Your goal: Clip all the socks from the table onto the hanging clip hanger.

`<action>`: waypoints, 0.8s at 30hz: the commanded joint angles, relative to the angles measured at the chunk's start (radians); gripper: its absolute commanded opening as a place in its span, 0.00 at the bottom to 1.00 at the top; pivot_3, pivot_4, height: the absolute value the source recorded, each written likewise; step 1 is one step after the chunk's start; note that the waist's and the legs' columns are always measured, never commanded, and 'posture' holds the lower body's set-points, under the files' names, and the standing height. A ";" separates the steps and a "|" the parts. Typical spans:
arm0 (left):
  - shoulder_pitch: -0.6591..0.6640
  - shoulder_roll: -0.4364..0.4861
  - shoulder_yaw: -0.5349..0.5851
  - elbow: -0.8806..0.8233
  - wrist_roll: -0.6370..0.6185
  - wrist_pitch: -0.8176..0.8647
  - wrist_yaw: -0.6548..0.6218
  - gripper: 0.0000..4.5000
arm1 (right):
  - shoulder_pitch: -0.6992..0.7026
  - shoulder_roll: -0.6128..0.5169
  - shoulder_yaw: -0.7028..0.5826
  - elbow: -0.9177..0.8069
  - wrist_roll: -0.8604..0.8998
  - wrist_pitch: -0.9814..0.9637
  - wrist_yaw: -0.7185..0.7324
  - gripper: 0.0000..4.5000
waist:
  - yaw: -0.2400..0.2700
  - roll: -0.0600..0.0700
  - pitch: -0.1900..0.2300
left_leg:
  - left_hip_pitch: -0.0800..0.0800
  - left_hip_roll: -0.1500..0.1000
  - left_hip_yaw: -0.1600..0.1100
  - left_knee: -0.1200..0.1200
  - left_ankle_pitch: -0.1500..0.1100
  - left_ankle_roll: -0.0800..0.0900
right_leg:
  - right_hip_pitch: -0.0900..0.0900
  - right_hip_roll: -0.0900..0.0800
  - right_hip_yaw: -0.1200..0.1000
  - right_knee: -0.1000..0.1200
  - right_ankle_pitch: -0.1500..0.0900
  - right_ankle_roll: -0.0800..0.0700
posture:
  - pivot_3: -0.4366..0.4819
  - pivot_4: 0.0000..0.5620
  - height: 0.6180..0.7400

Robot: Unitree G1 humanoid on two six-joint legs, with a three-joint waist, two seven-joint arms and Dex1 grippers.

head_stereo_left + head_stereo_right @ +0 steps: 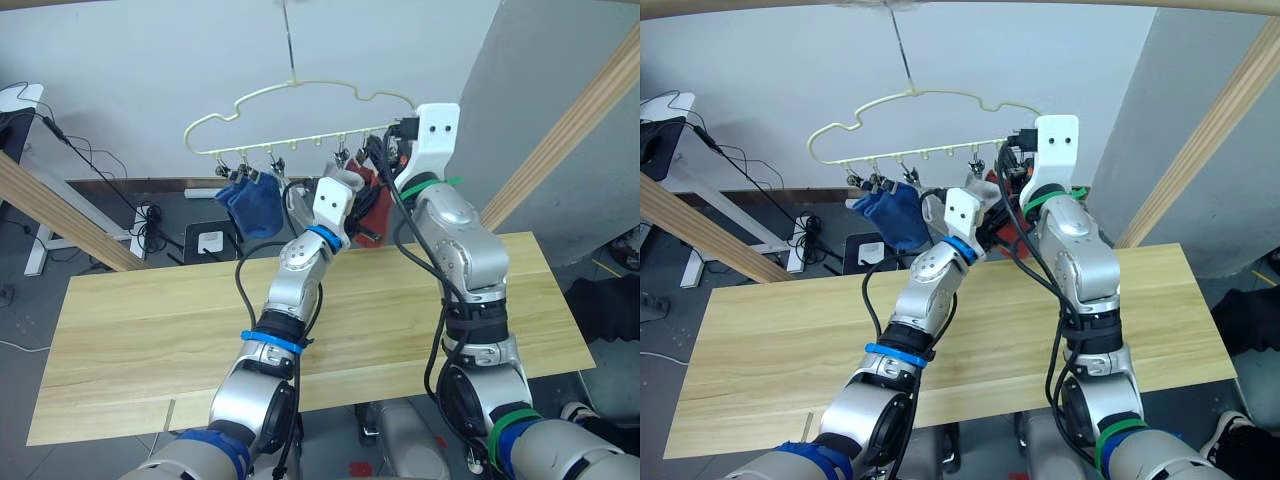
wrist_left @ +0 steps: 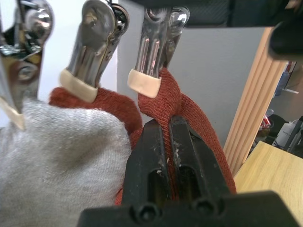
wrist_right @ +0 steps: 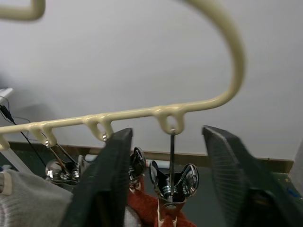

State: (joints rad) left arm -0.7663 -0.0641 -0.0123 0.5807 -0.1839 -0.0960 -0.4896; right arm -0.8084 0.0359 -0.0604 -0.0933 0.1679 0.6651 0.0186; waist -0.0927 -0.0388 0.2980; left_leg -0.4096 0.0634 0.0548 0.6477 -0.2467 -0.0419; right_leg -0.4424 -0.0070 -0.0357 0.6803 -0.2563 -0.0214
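The pale-yellow clip hanger (image 1: 300,90) hangs by its hook above the far edge of the table (image 1: 150,320). Two blue socks (image 1: 252,203) hang from clips at its left end. A light grey sock (image 2: 57,156) and a rust-red sock (image 2: 106,101) are clipped further right. My left gripper (image 2: 165,124) is shut on the rust-red sock (image 2: 199,127), whose top edge sits in a metal clip (image 2: 151,52). My right gripper (image 3: 166,132) stands open just under the hanger bar, its fingers on either side of the last clip (image 3: 173,182).
Slanted wooden frame poles run at the left (image 1: 60,215) and the right (image 1: 570,130) of the table. Behind the table are a white wall, cables on the floor (image 1: 150,220) and a grey partition (image 1: 540,60).
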 commanded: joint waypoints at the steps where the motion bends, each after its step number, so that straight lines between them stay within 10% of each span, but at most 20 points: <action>1: -0.001 -0.001 -0.005 -0.050 -0.006 0.003 -0.002 0.11 | 0.023 0.005 -0.016 -0.128 0.044 0.039 -0.001 0.80 | 0.000 0.000 0.000 | 0.000 0.000 0.000 0.000 0.000 0.000 | 0.000 0.000 0.000 0.000 0.000 0.000 | 0.23 0.46 1.00; 4: 0.020 0.016 -0.022 -0.086 -0.012 0.028 -0.048 0.29 | 0.055 -0.006 -0.019 -0.200 0.071 0.090 0.012 1.00 | -0.001 0.000 0.000 | 0.000 0.000 0.000 0.000 0.000 0.000 | 0.000 0.000 0.000 0.000 0.000 0.000 | 0.23 0.46 1.00; 14: 0.266 0.355 -0.093 -0.574 -0.089 0.273 -0.360 0.98 | 0.184 -0.310 0.027 -0.427 0.202 0.247 0.285 1.00 | -0.014 0.000 0.000 | 0.001 0.001 -0.001 0.000 0.002 -0.003 | 0.000 0.001 0.001 0.001 0.000 0.000 | 0.27 0.44 1.00; 24: 0.404 0.810 0.165 -0.740 -0.143 0.588 -0.351 0.99 | 0.251 -0.701 0.039 -0.324 0.205 0.005 0.671 1.00 | -0.002 -0.001 -0.008 | 0.004 0.000 -0.002 0.001 0.001 -0.001 | 0.001 0.002 0.001 0.002 -0.003 0.005 | 0.36 0.34 1.00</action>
State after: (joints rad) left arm -0.3695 0.7260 0.1142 -0.1472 -0.3382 0.4662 -0.8629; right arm -0.5599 -0.6475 -0.0017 -0.4187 0.3738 0.7248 0.6451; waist -0.0948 -0.0394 0.2897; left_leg -0.4058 0.0638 0.0533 0.6486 -0.2456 -0.0432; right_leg -0.4411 -0.0044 -0.0351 0.6822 -0.2592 -0.0166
